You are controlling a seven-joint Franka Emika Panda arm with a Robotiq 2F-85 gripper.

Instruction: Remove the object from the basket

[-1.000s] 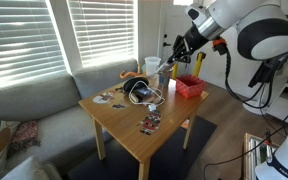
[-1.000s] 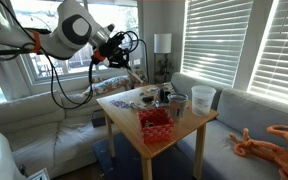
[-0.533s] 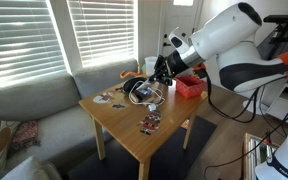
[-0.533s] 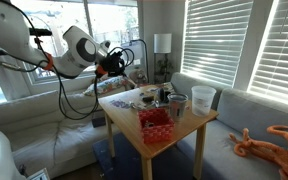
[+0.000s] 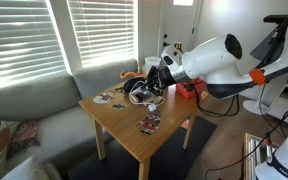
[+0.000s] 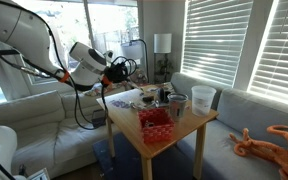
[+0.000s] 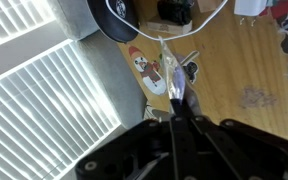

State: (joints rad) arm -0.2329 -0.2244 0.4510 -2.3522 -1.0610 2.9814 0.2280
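Basket (image 6: 156, 122) rests on table (image 6: 191, 122); gripper (image 7: 176, 92) hovers well apart, jaws clamped on clear plastic packet (image 7: 165, 55).

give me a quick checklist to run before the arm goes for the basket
1. Tool open for a grasp: not ok, the jaws look shut in the wrist view.
2. Tool above the basket: not ok, it hangs toward the other end of the table.
3. Object visible inside the basket: cannot tell, the inside is too small to read.
4. Basket sitting flat on the table: ok in an exterior view.
5. Cup apart from the basket: ok, there is a gap between them.
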